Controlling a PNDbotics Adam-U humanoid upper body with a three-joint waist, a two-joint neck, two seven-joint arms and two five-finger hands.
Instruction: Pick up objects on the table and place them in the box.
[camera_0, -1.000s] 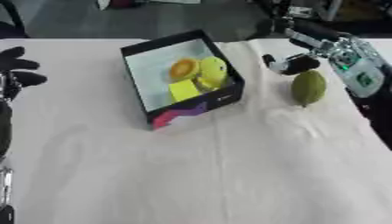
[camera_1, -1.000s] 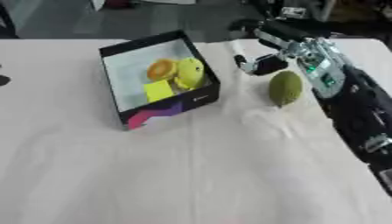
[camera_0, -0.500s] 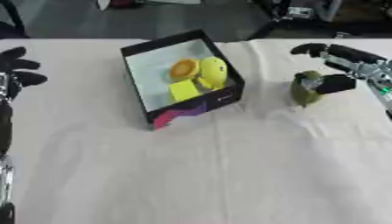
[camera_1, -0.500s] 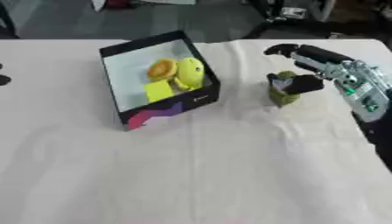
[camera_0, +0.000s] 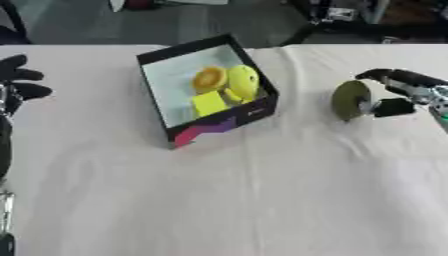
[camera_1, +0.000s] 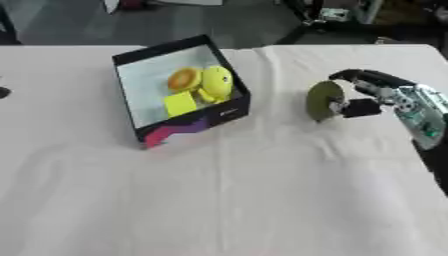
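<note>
The right hand (camera_1: 372, 95) is reaching in from three o'clock, its fingers and thumb curling round an olive-green rounded object (camera_1: 323, 100) and pinching it from the right side. The green object is sitting just above or on the white tablecloth (camera_1: 245, 190); the pictures are not showing which. It is lying well apart from the box (camera_0: 206, 90), at about three o'clock from it. The black box is standing askew at roughly eleven o'clock on the table, with a pink and purple patch on its near wall. Inside it, a round orange thing (camera_0: 208, 78), a yellow rounded thing (camera_0: 243, 82) and a flat yellow square (camera_0: 208, 103) are lying close together. The left hand (camera_0: 19, 85) is resting at nine o'clock, at the view's edge, its dark fingers spreading relaxed and holding nothing.
</note>
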